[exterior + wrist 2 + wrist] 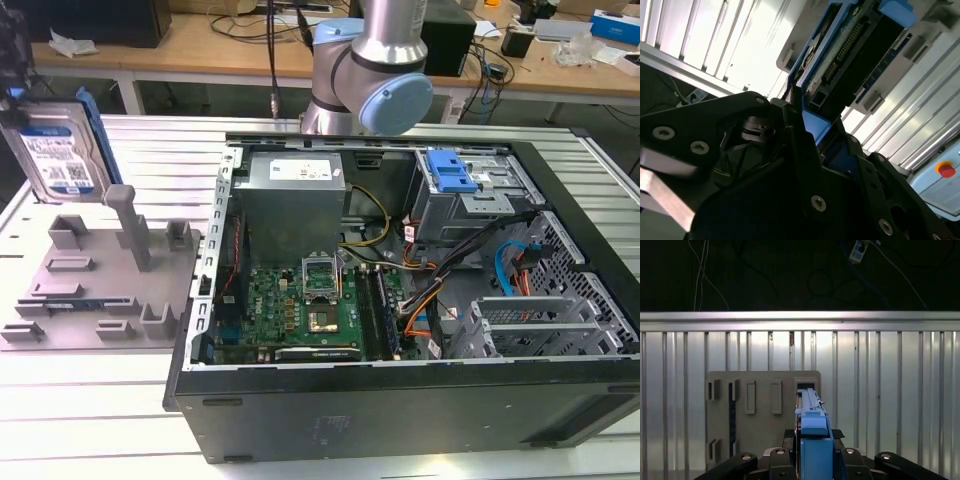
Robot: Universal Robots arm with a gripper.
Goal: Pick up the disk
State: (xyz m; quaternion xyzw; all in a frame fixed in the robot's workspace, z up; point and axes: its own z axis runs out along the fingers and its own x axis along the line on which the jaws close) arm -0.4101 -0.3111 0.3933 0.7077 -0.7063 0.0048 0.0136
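Note:
The disk (58, 152), a silver drive with a white-and-blue label and blue side rails, hangs on edge in the air above the grey fixture tray (90, 290) at the exterior view's left. My gripper (14, 70) holds it from above, shut on it. In the first wrist view the disk (813, 427) shows edge-on between the black fingers (781, 460), with the tray (762, 405) lying on the slatted table beneath it. The second wrist view shows the disk's circuit-board side (850, 50) clamped by the gripper (807, 127).
An open computer case (400, 300) takes up the table's middle and the exterior view's right, with a blue drive-bay bracket (448, 172) inside. The arm's base (370, 70) stands behind the case. Cluttered workbenches (200, 50) run along the back.

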